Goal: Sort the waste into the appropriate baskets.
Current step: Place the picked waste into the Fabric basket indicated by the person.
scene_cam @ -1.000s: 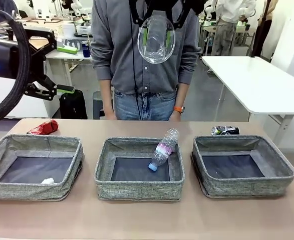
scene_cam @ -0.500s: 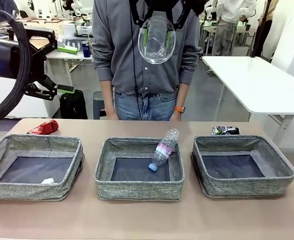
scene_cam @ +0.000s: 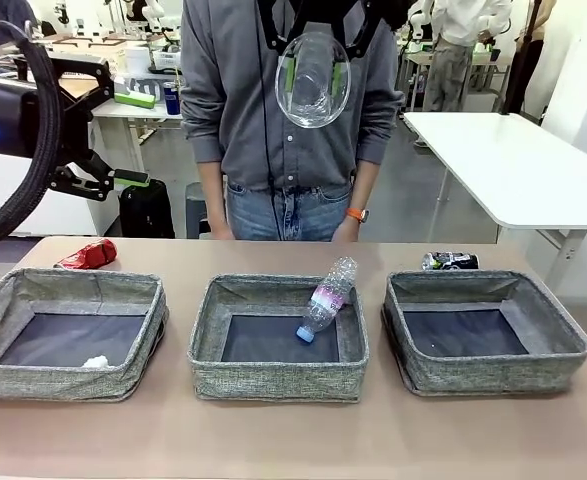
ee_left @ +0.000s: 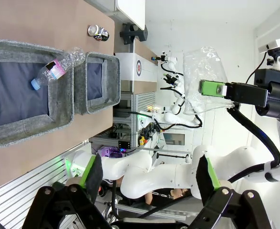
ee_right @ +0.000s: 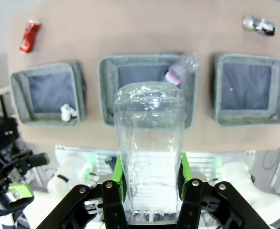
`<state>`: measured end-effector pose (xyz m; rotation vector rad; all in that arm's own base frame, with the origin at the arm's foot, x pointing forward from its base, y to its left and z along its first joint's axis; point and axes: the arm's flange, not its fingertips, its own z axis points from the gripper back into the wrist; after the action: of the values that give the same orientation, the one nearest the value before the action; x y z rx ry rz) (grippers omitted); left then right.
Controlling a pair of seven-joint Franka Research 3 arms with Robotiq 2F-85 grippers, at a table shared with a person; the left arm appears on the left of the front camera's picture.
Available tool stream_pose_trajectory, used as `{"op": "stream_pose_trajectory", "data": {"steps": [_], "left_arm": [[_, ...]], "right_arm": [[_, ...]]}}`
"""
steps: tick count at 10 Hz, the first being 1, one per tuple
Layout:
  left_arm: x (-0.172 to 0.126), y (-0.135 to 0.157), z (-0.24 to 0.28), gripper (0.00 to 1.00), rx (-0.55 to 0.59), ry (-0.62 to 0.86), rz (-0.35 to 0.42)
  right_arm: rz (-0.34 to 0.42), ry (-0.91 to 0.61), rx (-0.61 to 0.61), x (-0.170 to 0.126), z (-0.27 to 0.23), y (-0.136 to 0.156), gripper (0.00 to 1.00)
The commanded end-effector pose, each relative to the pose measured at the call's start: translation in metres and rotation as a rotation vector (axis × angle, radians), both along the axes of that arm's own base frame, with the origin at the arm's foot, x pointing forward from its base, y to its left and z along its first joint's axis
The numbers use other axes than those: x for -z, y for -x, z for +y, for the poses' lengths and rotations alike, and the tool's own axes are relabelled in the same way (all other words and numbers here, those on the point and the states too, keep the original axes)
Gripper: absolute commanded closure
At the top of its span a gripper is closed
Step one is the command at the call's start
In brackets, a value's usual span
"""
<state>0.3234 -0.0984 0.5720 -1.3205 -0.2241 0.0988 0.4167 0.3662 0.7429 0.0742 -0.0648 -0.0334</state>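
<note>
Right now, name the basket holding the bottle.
The middle basket: the bottle leans cap-down on its far right rim; the left basket holds a paper ball.

Right pincer (scene_cam: 313, 75) — wrist beyond the top edge; dark can (scene_cam: 449, 261) — print illegible.

The only change is a small one in the person (scene_cam: 233, 110) at the top middle of the front view. The torso has swayed a touch toward the left of the frame, so the shirt's left edge and the jeans sit slightly further left than before. The orange wristband (scene_cam: 354, 214), just right of centre, has moved a little up and to the left. The hand (scene_cam: 345, 231) below it has drifted the same way along the far edge of the table (scene_cam: 533, 255).
</note>
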Motion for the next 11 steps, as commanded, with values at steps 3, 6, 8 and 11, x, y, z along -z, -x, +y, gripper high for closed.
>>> {"op": "stream_pose_trajectory", "data": {"steps": [3,6,8,11], "left_arm": [[-0.001,0.0013,-0.0009,0.0,0.0,0.006,0.008],[-0.001,0.0013,-0.0009,0.0,0.0,0.006,0.008],[-0.001,0.0013,-0.0009,0.0,0.0,0.006,0.008],[-0.001,0.0013,-0.0009,0.0,0.0,0.006,0.008]], "right_arm": [[-0.004,0.001,-0.004,-0.001,0.0005,0.0019,0.5],[-0.004,0.001,-0.004,-0.001,0.0005,0.0019,0.5],[-0.004,0.001,-0.004,-0.001,0.0005,0.0019,0.5],[-0.004,0.001,-0.004,-0.001,0.0005,0.0019,0.5]]}}
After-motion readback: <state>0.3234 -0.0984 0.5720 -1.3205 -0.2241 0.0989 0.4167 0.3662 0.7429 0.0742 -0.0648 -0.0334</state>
